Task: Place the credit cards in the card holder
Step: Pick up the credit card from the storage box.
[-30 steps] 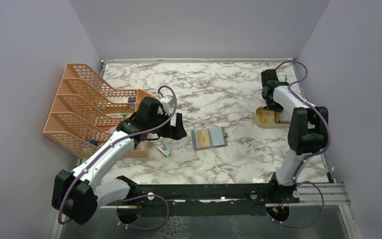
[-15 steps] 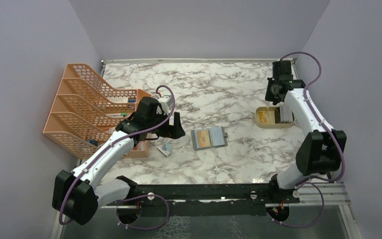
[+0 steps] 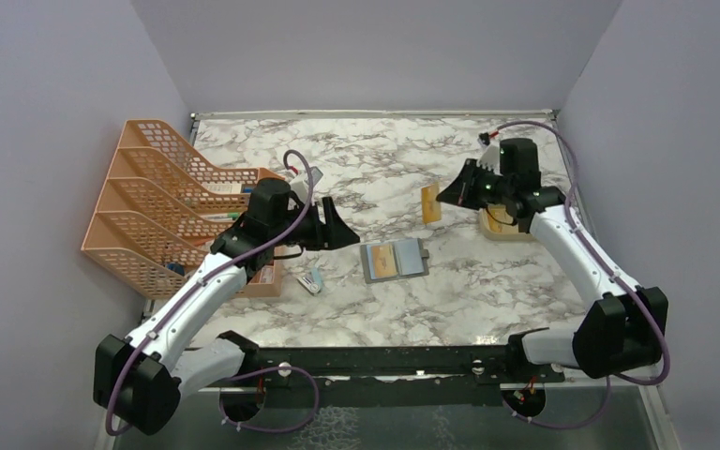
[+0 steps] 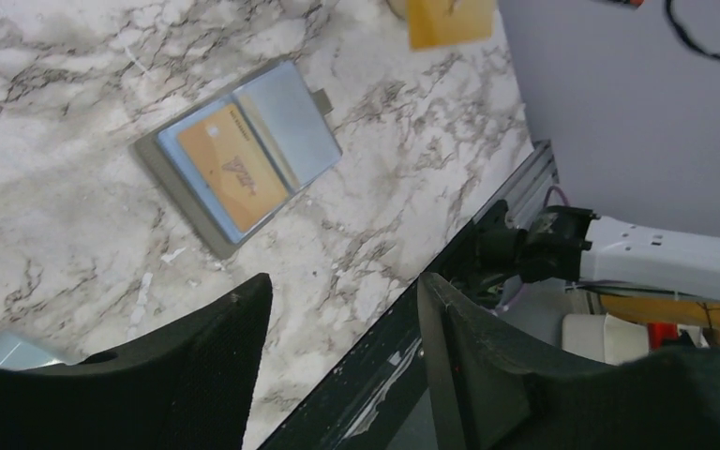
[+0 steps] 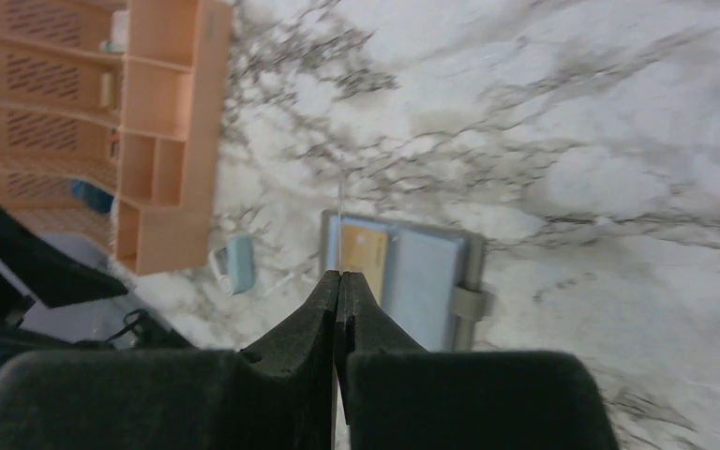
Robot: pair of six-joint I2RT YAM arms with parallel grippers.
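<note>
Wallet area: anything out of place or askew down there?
Nothing damaged. The wallet lies open and slightly skewed, with one card in it. A small pale-blue item lies loose beside the orange rack.

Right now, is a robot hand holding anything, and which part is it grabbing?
The right gripper is shut on a tan-gold credit card, pinching it by one edge; the rest sticks out free. The left gripper is open and empty.
</note>
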